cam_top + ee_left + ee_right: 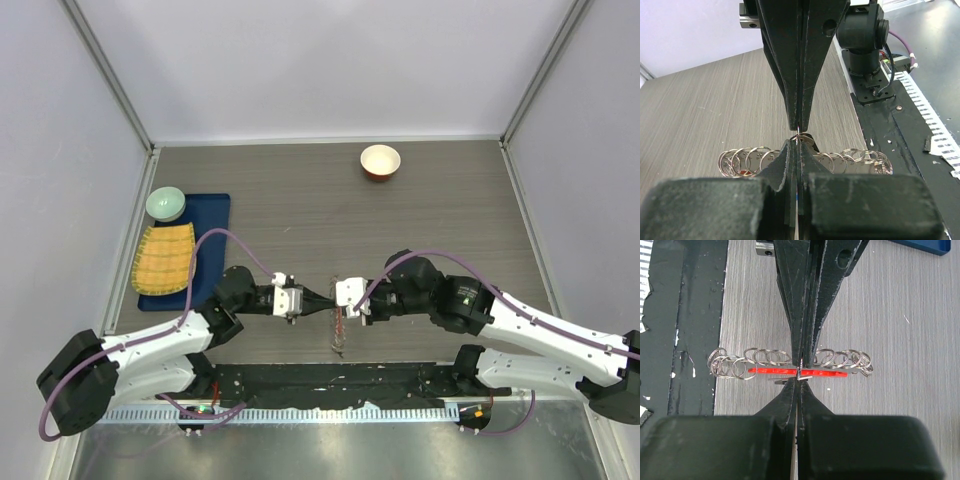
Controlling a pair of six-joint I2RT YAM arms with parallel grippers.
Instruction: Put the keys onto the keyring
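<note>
Your left gripper (797,144) and right gripper (798,382) are both closed tight. They meet tip to tip at the keyring (826,372), which hangs above the table (300,200) near its front edge. A silvery sliver (798,132) shows between the tips, but you cannot tell which gripper holds it. Confirm the pinch first, then ease the grippers apart slowly and level, or the ring will likely slip.
</note>
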